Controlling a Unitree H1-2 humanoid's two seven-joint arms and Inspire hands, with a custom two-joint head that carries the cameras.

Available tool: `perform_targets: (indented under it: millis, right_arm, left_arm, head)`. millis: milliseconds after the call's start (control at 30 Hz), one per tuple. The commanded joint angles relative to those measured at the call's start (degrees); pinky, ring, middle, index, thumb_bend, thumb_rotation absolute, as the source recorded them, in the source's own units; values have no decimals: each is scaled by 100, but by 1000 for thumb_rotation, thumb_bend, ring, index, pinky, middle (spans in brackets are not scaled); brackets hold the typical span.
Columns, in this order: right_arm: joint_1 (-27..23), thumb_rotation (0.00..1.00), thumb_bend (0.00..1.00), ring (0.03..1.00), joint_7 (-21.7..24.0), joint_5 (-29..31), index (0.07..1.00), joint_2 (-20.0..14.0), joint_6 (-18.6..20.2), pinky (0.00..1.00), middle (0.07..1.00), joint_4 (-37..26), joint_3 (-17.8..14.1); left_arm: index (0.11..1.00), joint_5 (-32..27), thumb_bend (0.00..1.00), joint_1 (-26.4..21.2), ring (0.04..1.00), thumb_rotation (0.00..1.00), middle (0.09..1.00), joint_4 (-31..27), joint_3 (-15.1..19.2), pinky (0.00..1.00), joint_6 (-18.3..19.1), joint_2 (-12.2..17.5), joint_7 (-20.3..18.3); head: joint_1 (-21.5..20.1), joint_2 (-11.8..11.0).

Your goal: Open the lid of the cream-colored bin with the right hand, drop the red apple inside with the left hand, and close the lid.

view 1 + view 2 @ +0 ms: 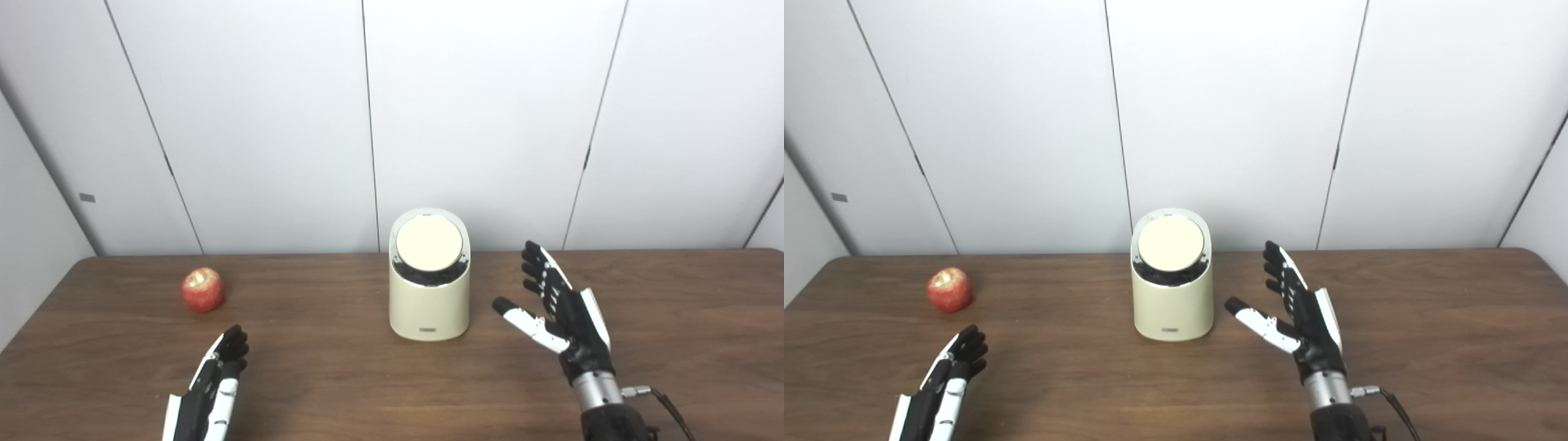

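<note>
The cream-colored bin (429,306) stands upright at the middle of the brown table, its round lid (429,243) lying flat in the slanted top. A red apple (203,289) rests on the table far to the bin's left. My right hand (560,309) is raised to the right of the bin, open, fingers spread and thumb pointing toward it, a short gap away. Near the front edge my left hand (214,383) is raised, open and holding nothing, below and slightly right of the apple.
The wooden table (343,380) runs the full width of the view, with white wall panels (490,122) close behind its back edge. A cable (664,401) trails from my right wrist.
</note>
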Motion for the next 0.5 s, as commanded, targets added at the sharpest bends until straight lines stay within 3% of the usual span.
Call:
perform_targets:
  millis: [0,300,467]
  right_arm:
    - [-252,521,799,893,-43,-77,925,24,14,867,908,-116,38]
    - [-935,523,820,869,-114,-484,912,-22,251,824,891,71,176]
    - [-1355,523,822,891,-15,-550,918,-80,568,841,906,85,240]
  left_arm:
    - [915,14,410,348,893,772,897,535,-42,885,-16,-58,15]
    - [921,-29,378,388,895,732,899,486,-45,892,-11,-49,-38]
    - [920,-66,381,394,897,739,901,456,-43,890,11,-69,-38]
  head:
    - [-15,-40]
    - [-27,-32]
    - [-32,21]
